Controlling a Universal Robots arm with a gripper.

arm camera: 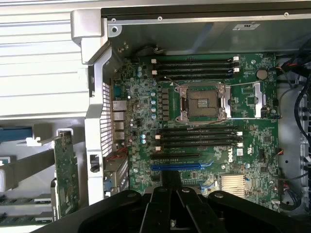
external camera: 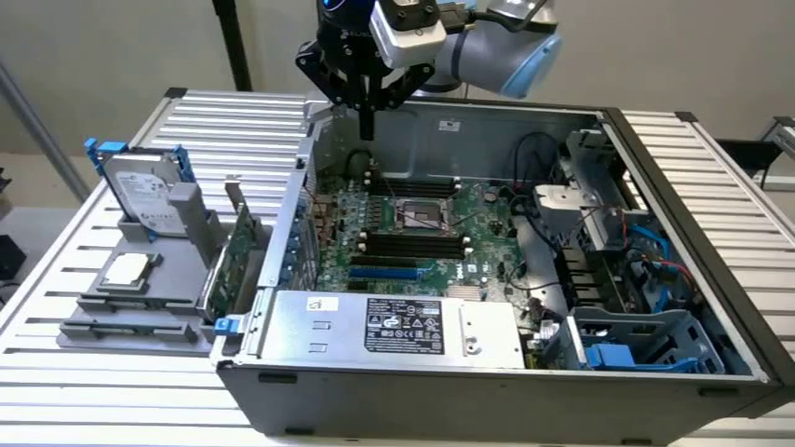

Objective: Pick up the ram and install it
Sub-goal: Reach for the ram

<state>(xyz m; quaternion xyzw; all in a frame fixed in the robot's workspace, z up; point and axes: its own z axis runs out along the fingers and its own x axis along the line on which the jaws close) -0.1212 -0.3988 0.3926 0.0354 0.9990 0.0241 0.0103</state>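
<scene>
gripper (external camera: 368, 128) closed, hanging over motherboard (external camera: 410, 237) in open case (external camera: 497, 140)

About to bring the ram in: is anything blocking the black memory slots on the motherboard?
Nothing visible does. The black slots, grouped on either side of the empty processor socket, all stand empty. No cable lies across them, and the case is open above.

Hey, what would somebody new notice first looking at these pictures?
The open computer case sits in the middle, its green motherboard laid bare with an empty processor socket at its centre. Over the case's far wall hangs the robot's black claw, shut and holding nothing. On the exterior view's left, a hard drive stands upright in a grey holder.
</scene>
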